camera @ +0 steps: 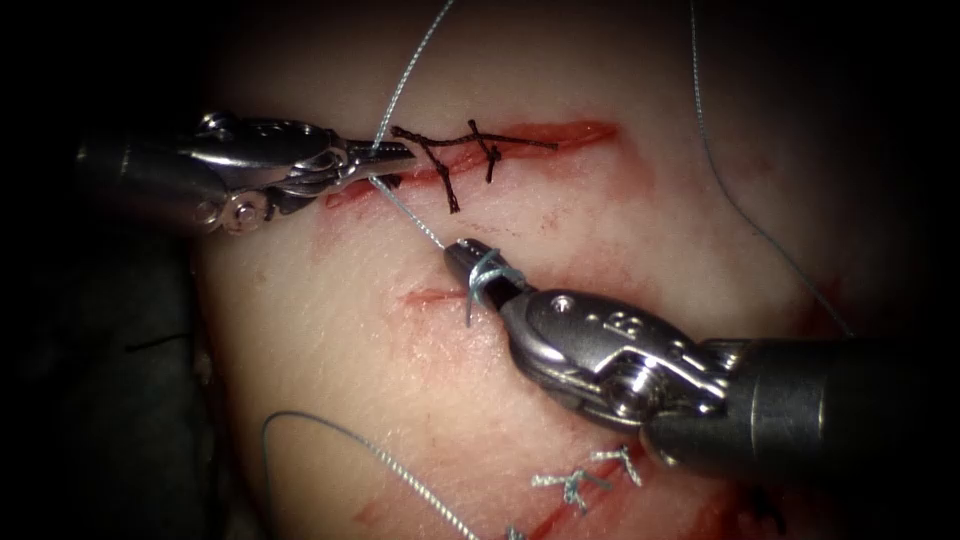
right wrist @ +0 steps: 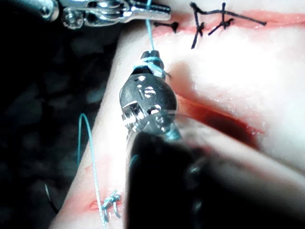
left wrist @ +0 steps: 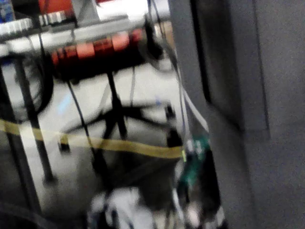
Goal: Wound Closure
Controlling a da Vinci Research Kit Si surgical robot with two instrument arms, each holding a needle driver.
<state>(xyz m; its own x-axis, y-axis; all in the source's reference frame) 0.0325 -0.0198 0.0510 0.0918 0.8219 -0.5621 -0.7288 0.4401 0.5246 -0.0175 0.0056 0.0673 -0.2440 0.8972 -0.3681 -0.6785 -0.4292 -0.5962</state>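
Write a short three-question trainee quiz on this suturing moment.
1. True or false: the pale blue thread is wound around the right arm's steel needle driver.
2. What do the left arm's steel needle driver jaws hold?
3. The dark stitches cross: A) the upper red cut; B) bare pale tissue away from any cut.

Key: 1 true; 2 the thread, at the cut's left end; 3 A.

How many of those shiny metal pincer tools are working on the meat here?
2. The left tool comes in from the endoscope view's left, its tip at the cut's left end, holding the pale thread. The right tool lies below the cut, thread looped around its jaws.
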